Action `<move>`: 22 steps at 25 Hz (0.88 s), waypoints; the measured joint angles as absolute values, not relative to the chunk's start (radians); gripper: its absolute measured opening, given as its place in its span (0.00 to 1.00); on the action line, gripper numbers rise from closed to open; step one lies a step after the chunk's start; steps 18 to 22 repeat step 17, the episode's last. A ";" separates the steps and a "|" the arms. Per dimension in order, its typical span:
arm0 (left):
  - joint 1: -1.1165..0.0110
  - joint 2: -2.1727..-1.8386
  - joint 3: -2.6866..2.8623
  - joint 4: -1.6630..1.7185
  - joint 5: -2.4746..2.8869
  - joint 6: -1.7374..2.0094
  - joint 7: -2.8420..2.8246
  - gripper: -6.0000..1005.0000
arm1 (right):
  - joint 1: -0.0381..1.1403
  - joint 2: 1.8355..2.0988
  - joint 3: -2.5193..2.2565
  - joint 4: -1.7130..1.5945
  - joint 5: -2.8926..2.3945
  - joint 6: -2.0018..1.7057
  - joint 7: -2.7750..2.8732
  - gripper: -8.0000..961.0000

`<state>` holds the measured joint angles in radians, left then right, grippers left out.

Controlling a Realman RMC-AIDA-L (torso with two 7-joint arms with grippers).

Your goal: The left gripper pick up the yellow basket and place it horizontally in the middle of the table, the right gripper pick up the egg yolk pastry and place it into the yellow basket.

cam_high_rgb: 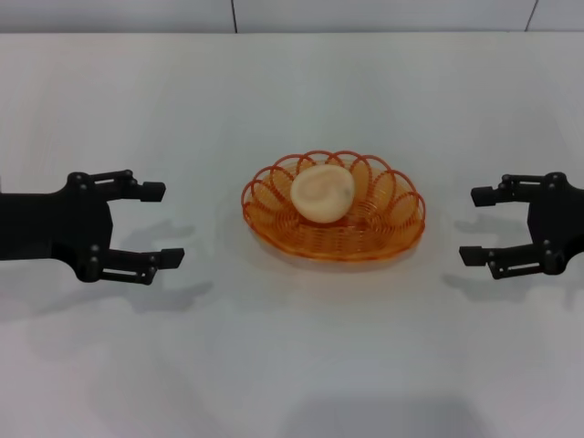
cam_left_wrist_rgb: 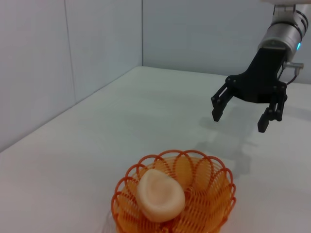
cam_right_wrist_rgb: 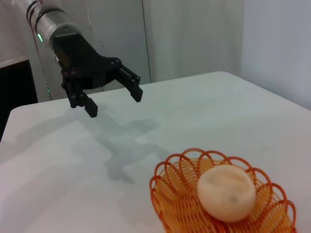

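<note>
On the table [cam_high_rgb: 292, 365], one orange basket [cam_high_rgb: 401, 219] with one egg yolk pastry [cam_high_rgb: 322, 193]; two wide-open end effectors: left [cam_high_rgb: 160, 224], right [cam_high_rgb: 479, 225].

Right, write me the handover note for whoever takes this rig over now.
Left gripper: open, empty, hovering over the table to the left of the orange basket, clear of it.
Right gripper: open, empty, hovering to the right of the basket, also clear.
The basket sits upright and lengthwise across the middle of the table. The egg yolk pastry lies inside it, toward the far rim.
Done: basket placed, pastry in the basket.
Left: nothing visible; both arms look free to park.
</note>
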<state>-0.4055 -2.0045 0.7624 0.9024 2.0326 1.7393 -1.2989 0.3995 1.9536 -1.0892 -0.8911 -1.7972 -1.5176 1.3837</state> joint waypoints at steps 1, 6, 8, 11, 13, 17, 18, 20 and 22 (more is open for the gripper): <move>-0.407 -2.005 0.762 0.902 2.033 1.740 -1.300 0.89 | 0.399 1.955 -1.089 -0.891 -1.798 -1.517 1.383 0.86; -0.410 -2.004 0.762 0.902 2.035 1.741 -1.308 0.89 | 0.399 1.958 -1.089 -0.891 -1.800 -1.516 1.382 0.86; -0.410 -2.004 0.762 0.902 2.035 1.739 -1.310 0.89 | 0.399 1.958 -1.089 -0.891 -1.800 -1.516 1.382 0.86; -0.410 -2.003 0.762 0.902 2.036 1.737 -1.310 0.89 | 0.399 1.958 -1.089 -0.891 -1.801 -1.515 1.382 0.86; -0.410 -2.003 0.762 0.902 2.037 1.736 -1.310 0.89 | 0.399 1.958 -1.089 -0.891 -1.802 -1.515 1.382 0.86; -0.410 -2.004 0.762 0.902 2.041 1.735 -1.310 0.89 | 0.401 1.961 -1.089 -0.891 -1.810 -1.514 1.381 0.86; -0.410 -2.004 0.762 0.902 2.041 1.735 -1.310 0.89 | 0.401 1.961 -1.089 -0.891 -1.810 -1.514 1.381 0.86; -0.410 -2.004 0.762 0.902 2.041 1.735 -1.310 0.89 | 0.401 1.961 -1.089 -0.891 -1.810 -1.514 1.381 0.86; -0.410 -2.004 0.762 0.902 2.041 1.735 -1.310 0.89 | 0.401 1.961 -1.089 -0.891 -1.810 -1.514 1.381 0.86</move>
